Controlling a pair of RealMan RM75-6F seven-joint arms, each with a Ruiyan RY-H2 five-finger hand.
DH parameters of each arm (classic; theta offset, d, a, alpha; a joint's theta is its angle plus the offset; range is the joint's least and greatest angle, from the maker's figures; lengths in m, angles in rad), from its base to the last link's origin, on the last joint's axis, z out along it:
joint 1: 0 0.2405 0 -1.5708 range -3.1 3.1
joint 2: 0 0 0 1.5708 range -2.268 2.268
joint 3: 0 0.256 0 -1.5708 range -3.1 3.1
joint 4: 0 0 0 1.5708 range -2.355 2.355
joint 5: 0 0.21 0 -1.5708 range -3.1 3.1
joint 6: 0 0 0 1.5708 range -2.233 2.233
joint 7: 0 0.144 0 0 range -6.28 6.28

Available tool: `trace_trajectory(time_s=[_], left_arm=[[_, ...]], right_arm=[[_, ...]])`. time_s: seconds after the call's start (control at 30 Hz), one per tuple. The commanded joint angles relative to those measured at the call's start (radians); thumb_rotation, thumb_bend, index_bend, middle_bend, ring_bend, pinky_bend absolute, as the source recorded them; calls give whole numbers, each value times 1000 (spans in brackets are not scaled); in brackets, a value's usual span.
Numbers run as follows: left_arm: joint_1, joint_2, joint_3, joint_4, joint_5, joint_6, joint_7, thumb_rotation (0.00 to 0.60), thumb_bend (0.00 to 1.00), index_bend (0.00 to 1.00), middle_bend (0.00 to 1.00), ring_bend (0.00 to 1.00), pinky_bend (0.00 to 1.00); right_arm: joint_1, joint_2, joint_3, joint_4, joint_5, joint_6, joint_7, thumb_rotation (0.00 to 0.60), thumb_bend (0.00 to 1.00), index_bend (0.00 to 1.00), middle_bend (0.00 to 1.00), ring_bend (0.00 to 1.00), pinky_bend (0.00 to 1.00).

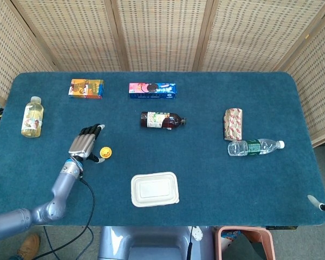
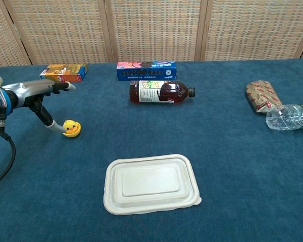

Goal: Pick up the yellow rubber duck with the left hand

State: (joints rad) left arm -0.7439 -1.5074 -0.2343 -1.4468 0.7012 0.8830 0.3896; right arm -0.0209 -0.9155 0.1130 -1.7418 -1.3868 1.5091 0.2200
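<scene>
The yellow rubber duck [image 1: 104,153] [image 2: 70,128] sits upright on the blue table cloth at the left. My left hand [image 1: 85,143] [image 2: 40,96] hovers just left of it and holds nothing. Its fingers [image 2: 60,86] stretch out flat above and behind the duck, while the thumb [image 2: 51,124] points down and ends right beside the duck's left side. Of my right hand only two spread fingertips [image 1: 314,201] show, at the right edge of the head view, off the table.
A white lidded food box [image 1: 154,189] lies near the front middle. A dark juice bottle [image 1: 162,119], a blue cookie box [image 1: 152,90] and an orange box [image 1: 86,88] lie further back. A yellow drink bottle [image 1: 32,116] lies far left; a wrapped roll [image 1: 233,123] and a water bottle [image 1: 254,146] at right.
</scene>
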Motion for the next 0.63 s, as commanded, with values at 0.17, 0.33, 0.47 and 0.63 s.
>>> trace_trajectory(time_s=[0.17,0.33,0.47,0.63], left_arm=[[126,207,-2,-221,209,149,-130,600,0,0,0,0,0],[279,367,78,-329,417,318,-219,600,0,0,0,0,0],[416,445,165,-346,575,484,-288,600,0,0,0,0,0],[532,457,247,-318,707,632,-311,600,0,0,0,0,0]], right_arm=[[-3,4,-2,-3,-10,5,6,600,0,0,0,0,0],[-7,6,-4,-9,-21,17,7,600,0,0,0,0,0],[-13,8,-6,-12,-32,33,7,600,0,0,0,0,0],[-16,8,-9,-12,-42,39,7,600,0,0,0,0,0]])
